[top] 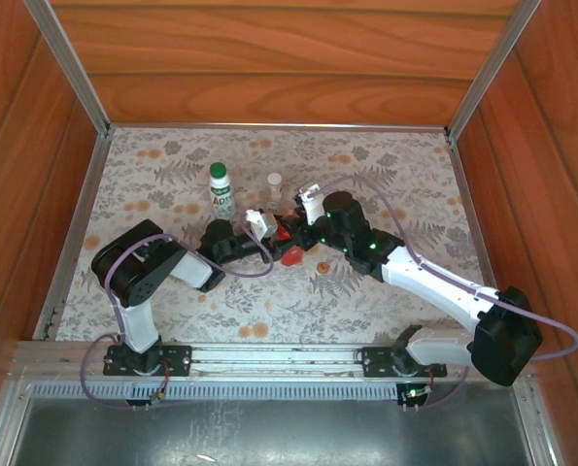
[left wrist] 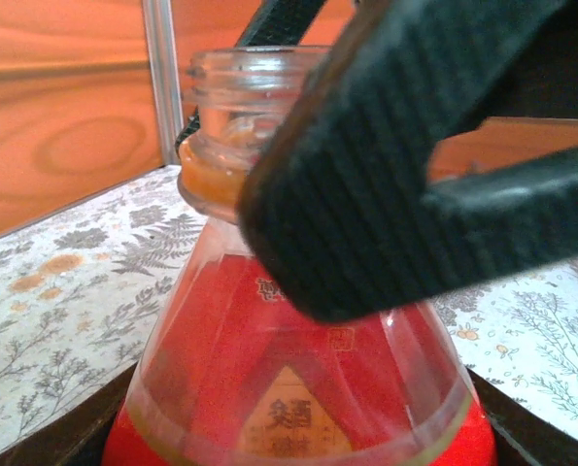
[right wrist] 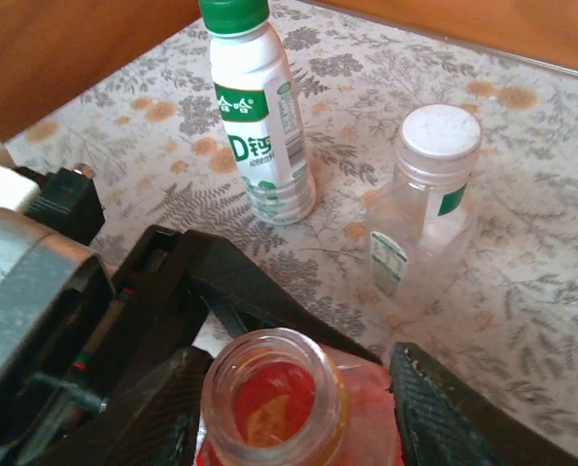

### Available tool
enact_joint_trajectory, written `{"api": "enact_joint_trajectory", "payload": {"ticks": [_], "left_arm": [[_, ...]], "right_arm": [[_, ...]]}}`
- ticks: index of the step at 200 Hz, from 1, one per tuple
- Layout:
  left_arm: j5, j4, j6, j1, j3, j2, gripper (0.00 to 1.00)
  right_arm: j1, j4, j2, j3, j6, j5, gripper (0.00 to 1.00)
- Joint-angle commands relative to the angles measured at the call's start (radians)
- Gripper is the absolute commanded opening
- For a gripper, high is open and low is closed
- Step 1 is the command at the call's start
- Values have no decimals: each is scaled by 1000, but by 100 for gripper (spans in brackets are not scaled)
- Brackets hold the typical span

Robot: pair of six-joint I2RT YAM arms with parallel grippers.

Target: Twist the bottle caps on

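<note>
Bottle (left wrist: 211, 388), conical, red, clear round mouth

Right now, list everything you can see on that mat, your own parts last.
white bottle: one, white with green print, green cap on, standing far left on the mat
clear bottle: one, clear, white cap on, standing right of the white bottle
red bottle: one, red, mouth uncapped, between the two tools
orange cap: one, orange, loose on the mat near the red bottle
mat: one, pale floral, covering the table
left tool: one, black, red bottle between its fingers
right tool: one, black, open, fingers either side of the red bottle's neck
</note>
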Motion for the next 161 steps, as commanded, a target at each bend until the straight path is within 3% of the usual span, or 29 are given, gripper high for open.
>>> {"api": "enact_joint_trajectory", "payload": {"ticks": [1, 27, 72, 81, 87, 161], "left_arm": [[28, 25, 21, -10, -13, -22, 62], [37, 24, 31, -9, -32, -40, 62], [82, -30, 71, -7, -64, -95, 63], [89, -72, 96, -6, -68, -112, 63], [91, -97, 111, -7, -72, -123, 64], [156, -131, 129, 39, -119, -132, 65]], "right_arm": [[1, 13, -81, -23, 1, -21, 65], [0, 66, -186, -89, 15, 0, 75], [-6, -8, -268, -193, 52, 196, 86], [-9, -33, -273, -210, 59, 205, 90], [-12, -38, -275, -227, 58, 199, 100], [-24, -159, -244, -297, 128, 271, 100]]}}
